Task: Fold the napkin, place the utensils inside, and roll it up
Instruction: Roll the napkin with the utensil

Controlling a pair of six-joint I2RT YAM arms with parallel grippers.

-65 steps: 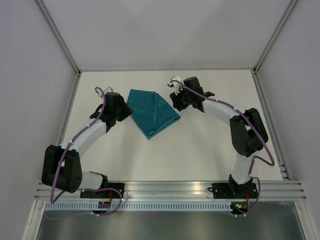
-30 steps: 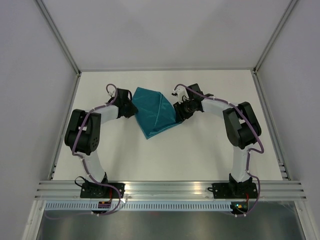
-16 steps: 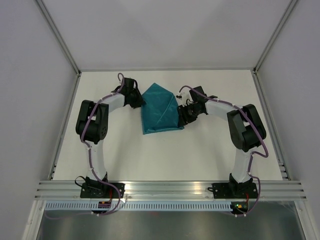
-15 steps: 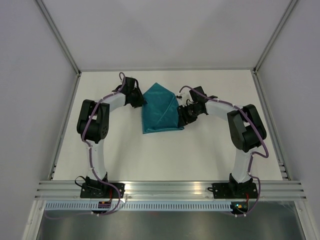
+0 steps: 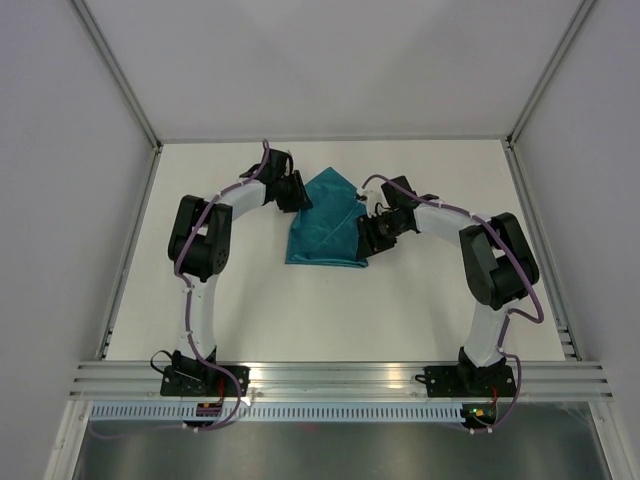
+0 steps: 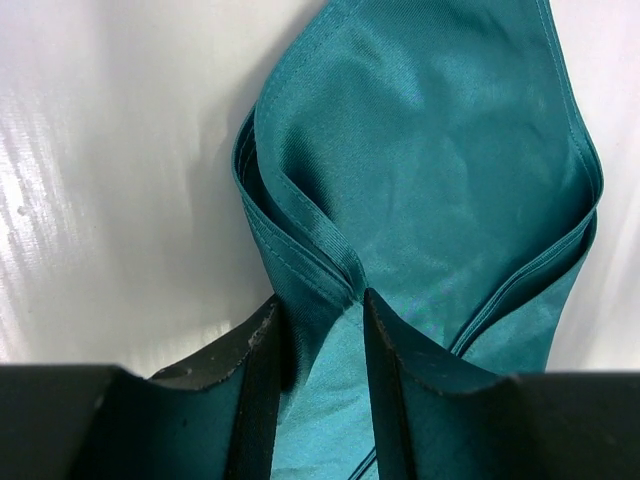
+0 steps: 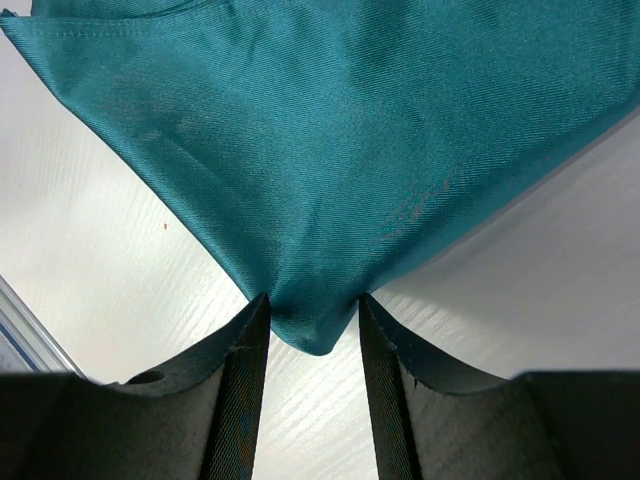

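The dark teal napkin (image 5: 325,220) lies folded into a rough triangle on the white table, far centre. My left gripper (image 5: 298,195) is at its upper left edge. In the left wrist view that gripper (image 6: 320,320) is partly open around a bunched fold of the napkin (image 6: 430,150). My right gripper (image 5: 365,236) is at the napkin's lower right corner. In the right wrist view that gripper (image 7: 312,320) is partly open around that corner of the napkin (image 7: 330,130) just above the table. No utensils are in view.
The white tabletop (image 5: 420,300) is enclosed by grey walls with metal frame posts at the back corners (image 5: 155,145). An aluminium rail (image 5: 340,375) carrying both arm bases runs along the near edge.
Both grippers closed in on the napkin. The napkin has turned and shifted right and towards the back, and the left arm has stretched further out.
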